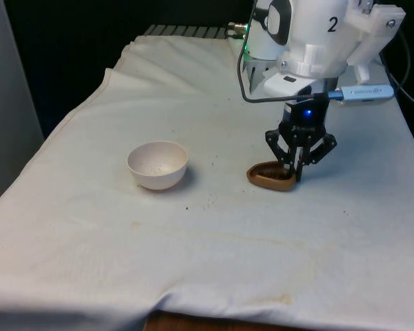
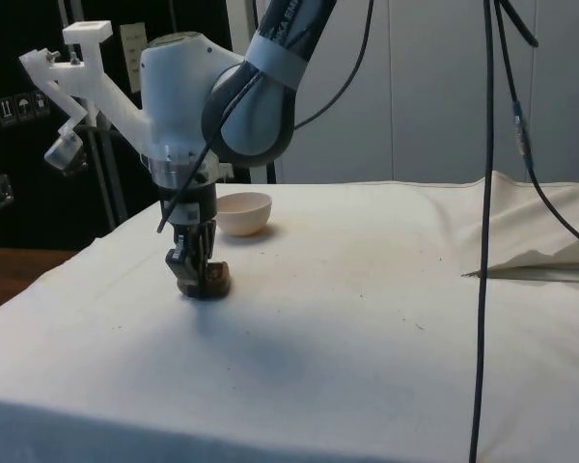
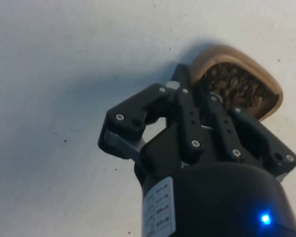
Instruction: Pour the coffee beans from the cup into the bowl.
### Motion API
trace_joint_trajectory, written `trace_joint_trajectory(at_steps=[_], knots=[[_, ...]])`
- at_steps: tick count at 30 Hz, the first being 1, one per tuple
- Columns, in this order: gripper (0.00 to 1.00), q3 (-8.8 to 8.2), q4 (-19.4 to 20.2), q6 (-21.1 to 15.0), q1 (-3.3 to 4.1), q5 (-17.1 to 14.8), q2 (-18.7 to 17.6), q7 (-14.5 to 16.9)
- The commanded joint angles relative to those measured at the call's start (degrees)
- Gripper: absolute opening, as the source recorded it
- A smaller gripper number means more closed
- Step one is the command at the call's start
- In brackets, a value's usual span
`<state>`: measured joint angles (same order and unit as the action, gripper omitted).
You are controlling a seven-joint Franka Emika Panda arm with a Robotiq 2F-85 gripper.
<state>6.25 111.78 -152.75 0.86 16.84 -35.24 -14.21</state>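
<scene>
We see the black two-finger gripper [image 1: 294, 167] low over the white cloth-covered table [image 1: 276, 241], its fingers drawn close and pinching one wall of the small brown cup [image 1: 269, 176] of coffee beans [image 3: 235, 89]; in the wrist view one finger appears to sit inside the rim, though the grip point is partly hidden. Gripping the rim, we judge, leaves the mouth free for tipping later. To the gripper's side, well apart on the front view's left, stands the round white bowl [image 1: 158, 164], smooth, matte and holding no beans. The cup directly beneath the gripper rests on the cloth, its rim shaped as a rounded wedge, with a stiff, thick wall. The beans look dark and glossy, lying below the brim.
</scene>
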Motion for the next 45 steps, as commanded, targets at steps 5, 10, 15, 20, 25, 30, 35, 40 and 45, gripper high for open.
trace_joint_trajectory(at_steps=[5,10,15,20,25,30,35,40,45], knots=[[0.0,-0.06,-0.1,-0.1,0.06,0.0,-0.1,-0.2],[0.0,0.0,-0.1,0.1,0.0,-0.1,-0.1,-0.1],[0.0,0.0,-0.1,0.1,0.0,0.0,-0.1,0.0],[0.0,0.11,0.0,0.1,-0.11,-0.1,0.1,0.1],[0.0,0.4,0.2,0.3,-0.52,-0.5,1.1,0.4],[0.0,0.63,0.5,0.9,-0.92,-0.9,2.3,0.7],[0.0,0.69,0.8,1.2,-1.26,-1.9,3.9,1.5],[0.0,0.74,1.1,1.5,-1.6,-2.6,5.3,2.1],[0.0,0.57,1.3,2.1,-1.83,-4.0,6.6,3.0]])
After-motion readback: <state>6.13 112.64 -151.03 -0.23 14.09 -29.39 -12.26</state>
